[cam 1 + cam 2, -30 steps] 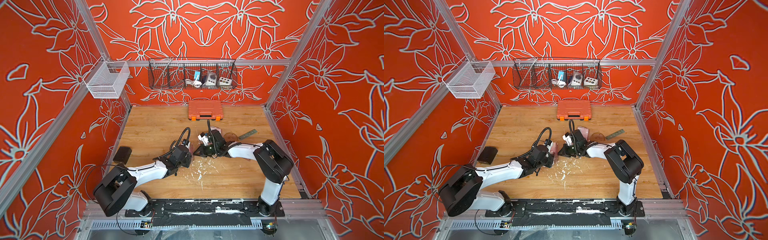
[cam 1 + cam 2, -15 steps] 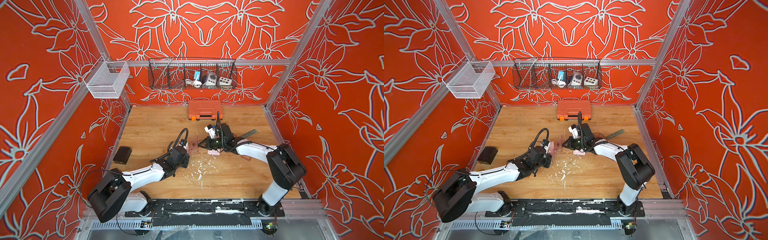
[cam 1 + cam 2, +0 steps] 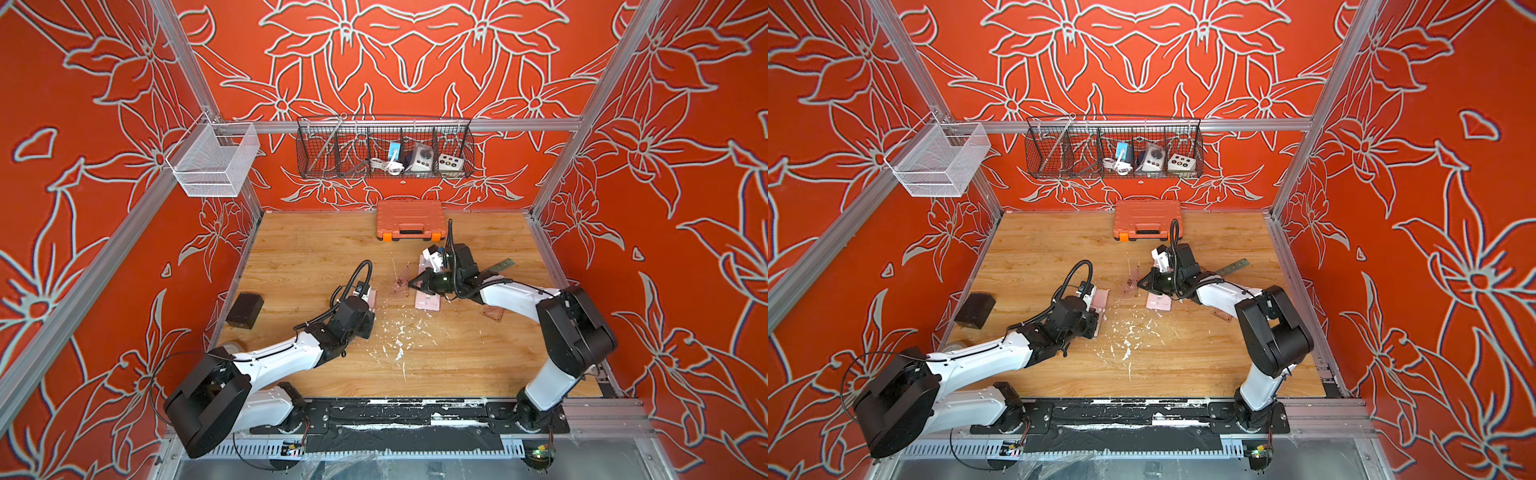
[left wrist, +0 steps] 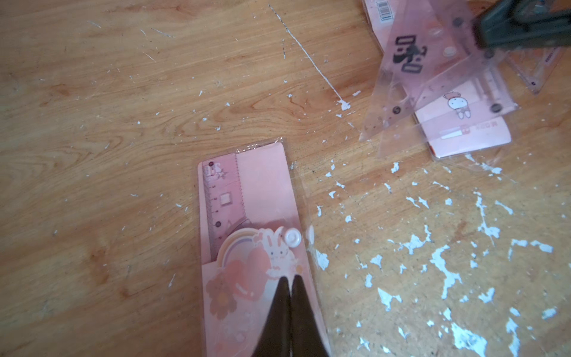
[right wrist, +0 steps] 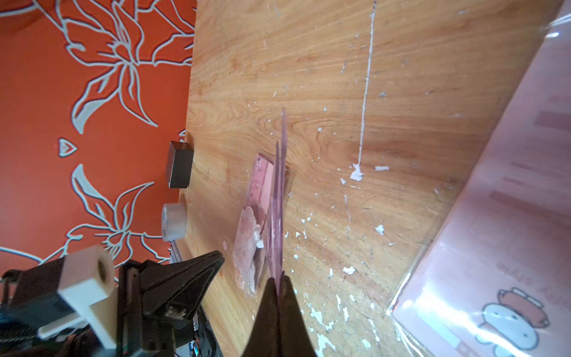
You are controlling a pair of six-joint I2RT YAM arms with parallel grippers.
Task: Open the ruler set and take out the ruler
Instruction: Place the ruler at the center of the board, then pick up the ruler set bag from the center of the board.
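1. Pink, thin plastic: the ruler set pouch (image 4: 259,197) is near the middle of the desk (image 4: 92,123), a little toward its left edge. We cannot tell whether it lies flat or is slightly lifted.
2. Inside it, along one long side, sits the ruler (image 4: 216,197), not yet drawn out. A white snap (image 4: 292,239) shows at the pouch's other long side. We judge the flap there undone, though the clear film makes that uncertain.
3. We expect the ruler to be light, flat, stiff and glossy, so it may slip. We would pinch its free end across the flat faces and slide it out lengthwise. The pouch looks floppy and needs pinning.
4. Our left gripper (image 4: 289,282) is closed on nothing, just above the pouch, beside the rabbit print.
5. Our right gripper (image 5: 279,282) is clamped on two translucent set squares (image 4: 411,77), carried edge-up over the middle of the desk. We judge they must be laid down before that arm can take the ruler.
6. A second pink packet (image 4: 463,133) lies just beside them. A black box (image 3: 245,309) sits at the left edge and an orange case (image 3: 409,220) at the far edge.
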